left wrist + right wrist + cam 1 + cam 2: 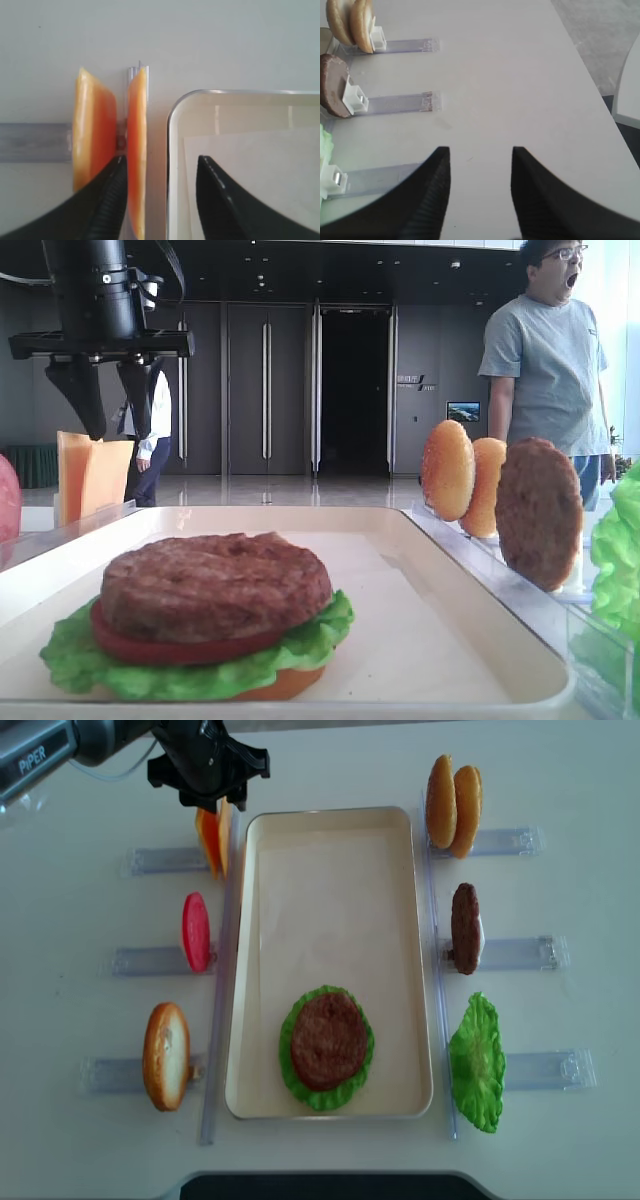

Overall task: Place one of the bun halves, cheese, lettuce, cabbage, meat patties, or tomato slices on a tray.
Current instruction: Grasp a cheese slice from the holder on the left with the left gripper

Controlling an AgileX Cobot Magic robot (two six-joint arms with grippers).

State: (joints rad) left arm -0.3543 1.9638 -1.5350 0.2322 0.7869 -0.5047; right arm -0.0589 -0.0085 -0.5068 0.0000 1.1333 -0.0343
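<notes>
While the left gripper [160, 200] hangs over two upright cheese slices [210, 838] in a clear rack [160, 860], its jaws are about half open, one finger [107, 200] between the slices, the other over the tray [255, 970] rim. Nothing is pinched. On the tray sits a stack: bun [285, 685], lettuce [90, 660], tomato [150, 645], patty [215, 585]. Racks beside the tray hold a tomato slice [195, 931], bun halves [452, 800], another patty [464, 927] and lettuce [477, 1062]. The right gripper [480, 195] is part open above bare table [520, 75], empty.
</notes>
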